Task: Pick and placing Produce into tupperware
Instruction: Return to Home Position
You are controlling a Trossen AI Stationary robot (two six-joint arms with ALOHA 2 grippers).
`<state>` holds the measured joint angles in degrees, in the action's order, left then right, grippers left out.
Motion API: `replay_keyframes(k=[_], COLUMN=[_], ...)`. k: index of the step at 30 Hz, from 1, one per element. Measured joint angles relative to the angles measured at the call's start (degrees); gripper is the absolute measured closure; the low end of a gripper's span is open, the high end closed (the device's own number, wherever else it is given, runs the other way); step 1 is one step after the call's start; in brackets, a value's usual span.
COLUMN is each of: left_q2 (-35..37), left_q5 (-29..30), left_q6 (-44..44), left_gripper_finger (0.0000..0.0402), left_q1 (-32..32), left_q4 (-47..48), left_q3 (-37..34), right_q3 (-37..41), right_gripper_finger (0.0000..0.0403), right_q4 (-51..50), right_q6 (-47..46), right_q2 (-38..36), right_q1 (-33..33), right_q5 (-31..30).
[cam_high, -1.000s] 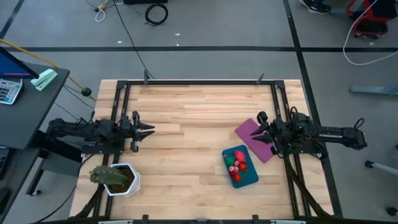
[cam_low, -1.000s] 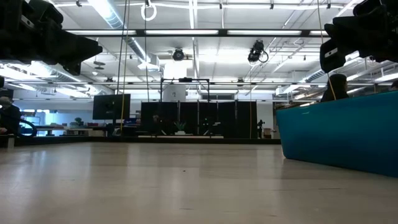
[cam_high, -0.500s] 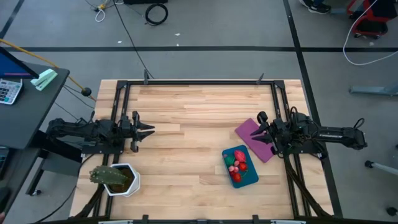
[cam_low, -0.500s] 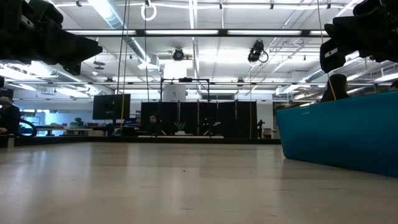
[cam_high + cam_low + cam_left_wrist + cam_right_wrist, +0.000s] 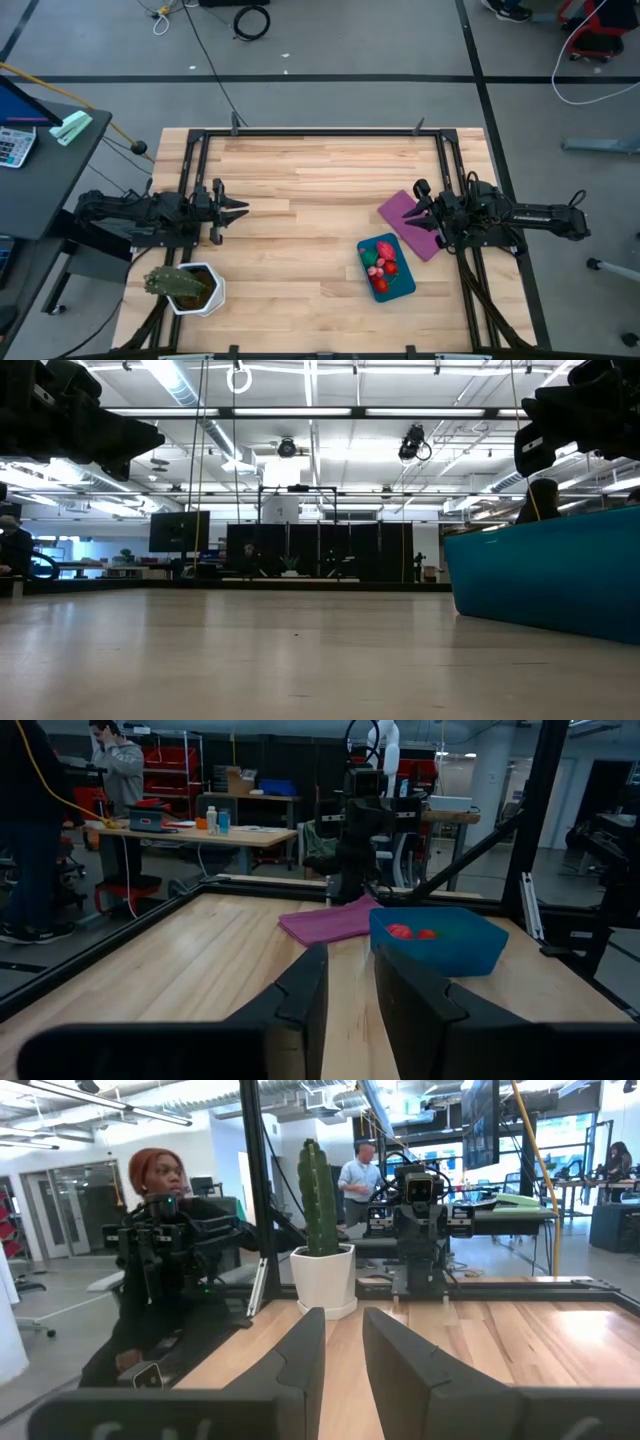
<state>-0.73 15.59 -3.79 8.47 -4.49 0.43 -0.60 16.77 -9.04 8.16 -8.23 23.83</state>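
The teal-blue tupperware (image 5: 392, 272) sits flat on the table's right half. The produce (image 5: 382, 262), several red and pink pieces plus a green one, lies inside it. From the left wrist view I see the tupperware (image 5: 440, 945) with red pieces (image 5: 410, 932) showing over its rim. The low view shows only its teal wall (image 5: 545, 575). My left gripper (image 5: 244, 209) hovers over the table's left side, open with a narrow gap (image 5: 350, 995), far from the tupperware. My right gripper (image 5: 413, 212) is above the purple sheet, just beyond the tupperware's far end, open by a narrow gap (image 5: 343, 1350).
A flat purple sheet (image 5: 402, 212) lies beside the tupperware's far end, under my right gripper. A green plant in a white pot (image 5: 190, 287) stands at the near left corner. A dark frame (image 5: 320, 131) runs along the table's edges. People (image 5: 165, 1270) are beyond the table.
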Motion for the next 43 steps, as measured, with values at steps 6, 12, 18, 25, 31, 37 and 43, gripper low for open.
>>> replay_keyframes(k=[6,12,18,25,31,37,43], left_q2=[0.00,0.00,0.00,0.00,0.00,0.00,0.00], left_q5=[0.00,0.00,0.00,0.00,0.00,0.00,-0.02], left_q6=[-0.03,0.00,-0.04,0.00,-0.04,0.00,-0.04], left_gripper_finger=[0.0304,0.0308,0.0311,0.0304,0.0308,0.0311,0.0305], left_q1=[0.01,0.01,0.00,0.00,0.01,0.02,0.02], left_q4=[-0.02,-0.01,-0.02,-0.01,-0.02,0.00,-0.02], left_q3=[0.00,0.00,0.00,0.00,0.00,0.00,-0.02], right_q3=[0.02,0.00,0.00,0.01,0.00,0.00,0.02], right_gripper_finger=[0.0323,0.0323,0.0323,0.0323,0.0323,0.0323,0.0323], right_q4=[-0.02,0.00,0.00,0.00,-0.01,0.00,0.00], right_q6=[0.00,0.00,0.00,0.00,0.01,0.00,0.02], right_q2=[0.00,0.00,0.00,-0.01,0.00,0.00,0.00], right_q1=[0.00,0.00,0.00,-0.02,-0.01,-0.02,-0.02], right_q5=[0.00,0.00,0.00,-0.01,0.00,0.00,0.00])
